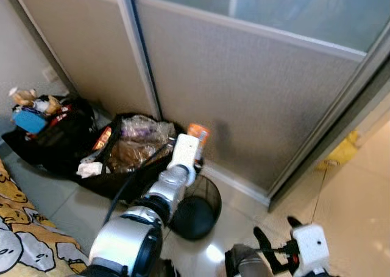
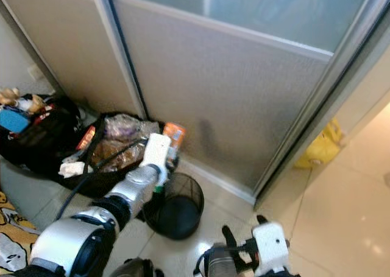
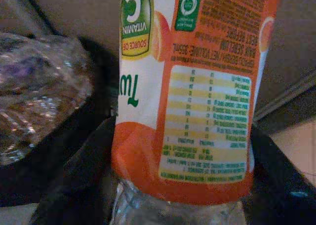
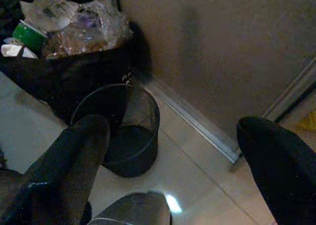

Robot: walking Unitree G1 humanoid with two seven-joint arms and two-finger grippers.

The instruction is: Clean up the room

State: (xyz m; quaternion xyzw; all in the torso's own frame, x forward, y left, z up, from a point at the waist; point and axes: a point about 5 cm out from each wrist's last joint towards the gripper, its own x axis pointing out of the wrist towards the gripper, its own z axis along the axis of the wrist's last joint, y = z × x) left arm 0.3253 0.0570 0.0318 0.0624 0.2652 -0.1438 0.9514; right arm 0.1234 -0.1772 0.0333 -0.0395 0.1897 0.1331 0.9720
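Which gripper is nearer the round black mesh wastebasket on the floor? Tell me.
Left. The left gripper, holding an orange-labelled plastic bottle, is above the black mesh wastebasket's rim. The right gripper, open and empty, sits off to its right, nearer the robot.

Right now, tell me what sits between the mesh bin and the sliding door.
In the left eye view, only bare tiled floor and the door's bottom rail lie between the mesh bin and the sliding door.

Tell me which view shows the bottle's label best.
Left wrist view: the orange-labelled bottle is close up, label print visible, held in the left gripper. Both eye views show just a small orange patch beyond the wrist; the right wrist view looks at the mesh wastebasket.
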